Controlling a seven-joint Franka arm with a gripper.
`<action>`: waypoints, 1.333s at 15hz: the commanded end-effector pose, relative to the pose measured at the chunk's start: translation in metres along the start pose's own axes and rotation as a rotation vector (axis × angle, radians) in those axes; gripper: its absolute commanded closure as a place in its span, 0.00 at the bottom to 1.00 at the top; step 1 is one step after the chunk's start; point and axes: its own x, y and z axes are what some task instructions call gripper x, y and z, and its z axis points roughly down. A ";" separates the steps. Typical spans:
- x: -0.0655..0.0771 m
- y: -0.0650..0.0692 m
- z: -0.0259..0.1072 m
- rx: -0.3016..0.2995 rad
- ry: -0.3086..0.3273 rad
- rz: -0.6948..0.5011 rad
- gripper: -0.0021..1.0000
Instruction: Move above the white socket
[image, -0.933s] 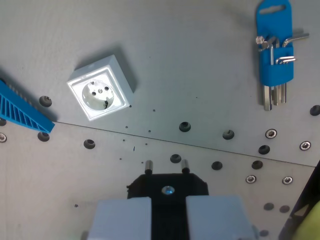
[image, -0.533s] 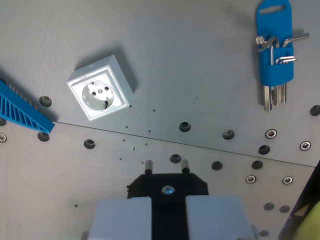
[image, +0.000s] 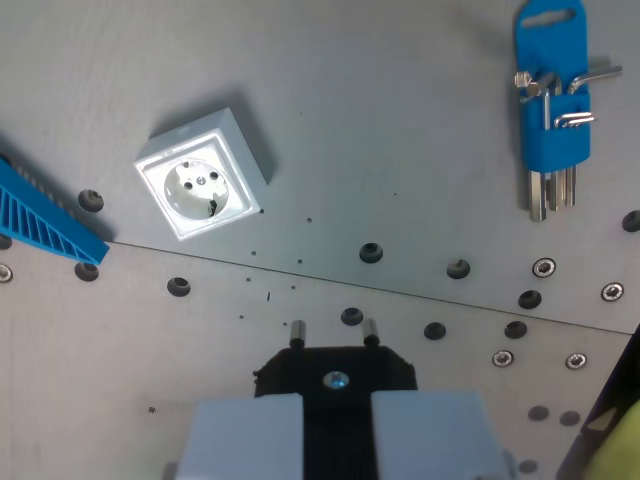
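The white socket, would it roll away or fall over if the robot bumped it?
Probably not. The white socket looks like a squat, square box lying flat on the table, so it has no round side to roll on and little height to tip. It looks like hard plastic, so it should stay stiff. On that smooth metal top it would more likely slide.

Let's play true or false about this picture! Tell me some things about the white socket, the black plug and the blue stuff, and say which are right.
1. The white socket sits toward the wrist view's left. True.
2. The black plug is already pushed into the socket. False: it is held between the fingers, away from it.
3. The hex keys sit in a red holder. False: it is blue.
4. The plug's two metal pins show. True.
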 end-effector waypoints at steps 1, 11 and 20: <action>-0.003 -0.003 0.007 -0.007 0.031 -0.043 1.00; -0.011 -0.014 0.039 -0.020 0.073 -0.132 1.00; -0.019 -0.030 0.083 -0.018 0.055 -0.227 1.00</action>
